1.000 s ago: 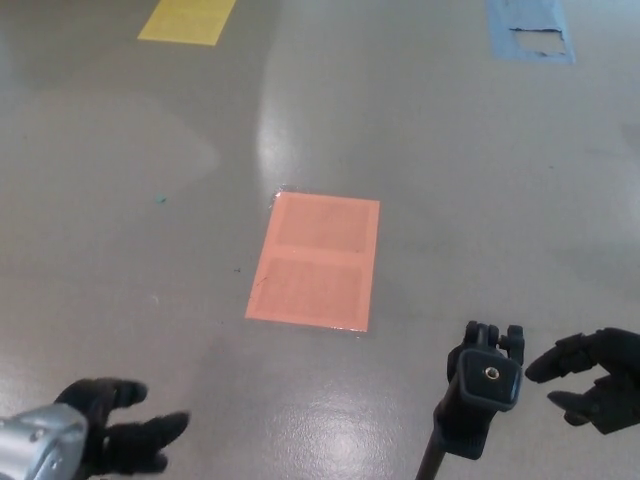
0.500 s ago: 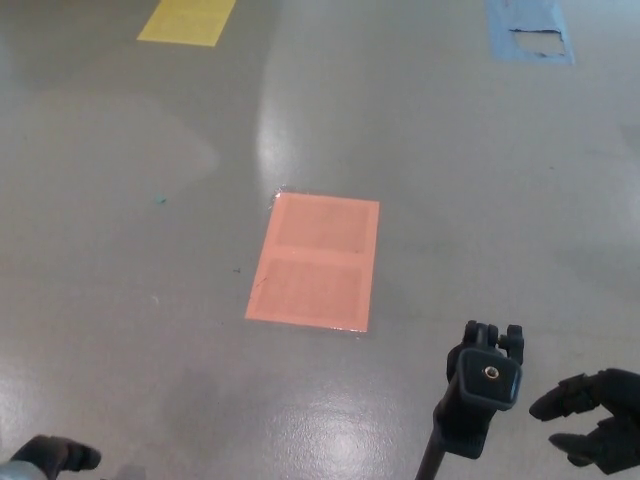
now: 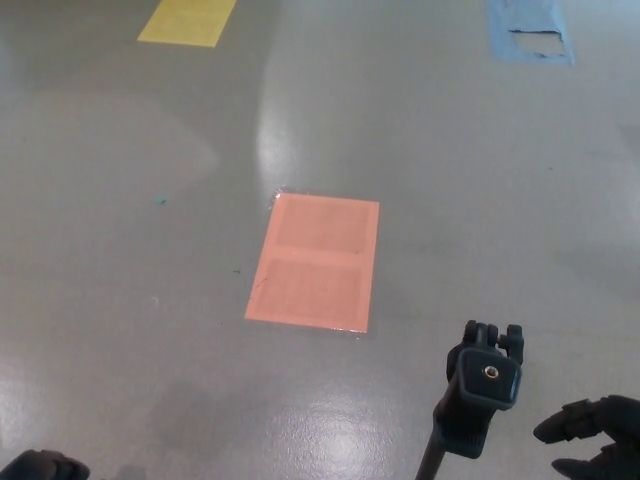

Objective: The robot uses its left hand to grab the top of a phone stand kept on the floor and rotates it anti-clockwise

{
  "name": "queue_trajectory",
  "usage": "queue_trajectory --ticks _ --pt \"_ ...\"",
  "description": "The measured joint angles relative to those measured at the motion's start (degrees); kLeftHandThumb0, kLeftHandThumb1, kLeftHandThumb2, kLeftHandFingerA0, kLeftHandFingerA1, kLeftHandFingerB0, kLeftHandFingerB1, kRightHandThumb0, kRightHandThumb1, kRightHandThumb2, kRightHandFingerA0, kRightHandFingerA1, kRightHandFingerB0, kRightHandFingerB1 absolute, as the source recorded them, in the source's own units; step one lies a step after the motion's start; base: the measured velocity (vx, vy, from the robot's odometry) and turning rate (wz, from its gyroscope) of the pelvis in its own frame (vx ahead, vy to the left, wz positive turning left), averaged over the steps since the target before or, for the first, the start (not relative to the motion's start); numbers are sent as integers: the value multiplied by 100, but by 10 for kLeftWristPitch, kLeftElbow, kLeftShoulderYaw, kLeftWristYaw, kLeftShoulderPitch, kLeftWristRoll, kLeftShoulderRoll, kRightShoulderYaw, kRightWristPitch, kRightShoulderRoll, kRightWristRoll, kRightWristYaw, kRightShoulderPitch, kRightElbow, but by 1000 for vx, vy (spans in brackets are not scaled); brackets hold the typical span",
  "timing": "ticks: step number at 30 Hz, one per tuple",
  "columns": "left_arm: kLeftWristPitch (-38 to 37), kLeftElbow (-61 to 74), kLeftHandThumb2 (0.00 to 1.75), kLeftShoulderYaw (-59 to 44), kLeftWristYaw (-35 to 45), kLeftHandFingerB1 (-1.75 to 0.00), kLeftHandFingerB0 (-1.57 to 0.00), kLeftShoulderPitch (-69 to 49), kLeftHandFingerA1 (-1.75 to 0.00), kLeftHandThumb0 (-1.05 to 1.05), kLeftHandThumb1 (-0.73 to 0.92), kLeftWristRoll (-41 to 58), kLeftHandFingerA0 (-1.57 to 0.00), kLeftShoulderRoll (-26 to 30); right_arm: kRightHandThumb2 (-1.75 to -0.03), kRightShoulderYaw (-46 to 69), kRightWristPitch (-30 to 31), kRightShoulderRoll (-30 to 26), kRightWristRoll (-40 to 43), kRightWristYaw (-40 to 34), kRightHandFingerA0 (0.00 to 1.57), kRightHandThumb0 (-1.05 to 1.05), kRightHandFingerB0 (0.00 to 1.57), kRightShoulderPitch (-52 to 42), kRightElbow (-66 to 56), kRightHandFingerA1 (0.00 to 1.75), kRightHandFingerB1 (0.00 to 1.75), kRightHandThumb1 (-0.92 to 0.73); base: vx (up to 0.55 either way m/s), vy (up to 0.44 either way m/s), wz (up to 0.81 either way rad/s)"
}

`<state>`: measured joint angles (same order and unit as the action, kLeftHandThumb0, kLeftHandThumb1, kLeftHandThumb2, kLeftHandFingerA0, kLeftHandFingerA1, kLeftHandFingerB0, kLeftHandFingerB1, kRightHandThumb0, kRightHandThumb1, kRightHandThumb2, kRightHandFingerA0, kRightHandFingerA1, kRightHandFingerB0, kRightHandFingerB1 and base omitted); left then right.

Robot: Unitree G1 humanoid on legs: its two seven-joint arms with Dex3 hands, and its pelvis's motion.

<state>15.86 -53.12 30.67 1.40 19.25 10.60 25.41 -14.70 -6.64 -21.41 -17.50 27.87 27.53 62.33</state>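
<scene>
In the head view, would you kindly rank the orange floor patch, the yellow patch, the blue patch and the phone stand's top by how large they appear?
1. orange floor patch, clearly largest.
2. phone stand's top, though nearness to the camera inflates it.
3. yellow patch and blue patch: alike, both cut by the frame edge, so unranked.

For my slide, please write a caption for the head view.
Phone stand top unheld above grey floor; right hand beside it.
</scene>
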Motion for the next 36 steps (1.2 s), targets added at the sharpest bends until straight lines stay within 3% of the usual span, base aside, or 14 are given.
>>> queue_trajectory --ticks 5,8,13,16,17,18,21,28,30,31,33,34,35,36 --pt "-37 -21 60 7 1 -31 -32 0 -85 -16 67 -17 -55 3 -63 0 0 0 0 0 46 -46 23 -6 -1 40 29 -76 0 0 0" --pt "-60 -34 62 11 2 -32 -32 0 -97 -20 68 -27 -55 6 -63 0 0 0 0 0 45 -45 23 -9 -1 39 29 -76 0 0 0" --pt "-93 -52 60 15 5 -31 -32 1 -93 -18 68 -41 -55 11 -63 3 0 1 0 -1 47 -45 23 -11 -2 40 29 -76 0 0 0" --pt "-120 -65 60 17 8 -32 -32 1 -84 -18 67 -56 -55 12 -63 5 0 1 0 -3 47 -46 23 -14 -3 42 29 -76 0 0 0" --pt "-126 -69 60 17 9 -32 -32 2 -58 -17 67 -59 -52 12 -63 5 0 1 0 -3 48 -46 24 -15 -3 42 29 -75 0 0 0" --pt "-133 -72 60 17 10 -32 -33 2 -80 -17 68 -62 -56 12 -63 6 0 1 0 -4 47 -46 24 -17 -4 42 30 -75 0 0 0" --pt "-155 -84 60 18 13 -32 -33 2 -87 -17 68 -75 -56 13 -63 8 0 1 0 -5 47 -46 24 -21 -6 40 30 -75 0 0 0" --pt "-215 -115 60 15 23 -32 -33 3 -71 -17 68 -114 -58 18 -63 19 1 1 1 -9 43 -46 26 -31 -15 37 30 -75 0 0 0" --pt "-231 -122 60 9 26 -32 -33 3 -74 -18 68 -126 -57 18 -62 20 2 1 1 -9 44 -46 27 -32 -15 37 30 -75 0 0 0" --pt "-235 -124 60 7 27 -32 -33 3 -87 -19 68 -129 -55 18 -63 20 2 1 1 -9 44 -45 27 -33 -15 37 30 -75 0 0 0" --pt "-249 -129 60 0 31 -32 -33 3 -87 -19 68 -141 -55 18 -63 22 3 1 2 -9 44 -45 27 -34 -16 37 30 -75 0 0 0" --pt "-253 -130 61 -1 31 -32 -33 3 -62 -18 68 -144 -54 18 -63 22 4 1 2 -9 47 -45 27 -34 -16 38 31 -74 0 0 0" --pt "-260 -133 61 -5 33 -32 -33 4 -62 -18 68 -152 -54 18 -63 23 5 1 2 -9 47 -45 27 -34 -16 38 31 -74 0 0 0" --pt "-263 -135 60 -8 34 -32 -33 4 -76 -18 68 -156 -55 18 -63 23 5 1 3 -9 44 -45 26 -35 -16 38 30 -75 0 0 0"
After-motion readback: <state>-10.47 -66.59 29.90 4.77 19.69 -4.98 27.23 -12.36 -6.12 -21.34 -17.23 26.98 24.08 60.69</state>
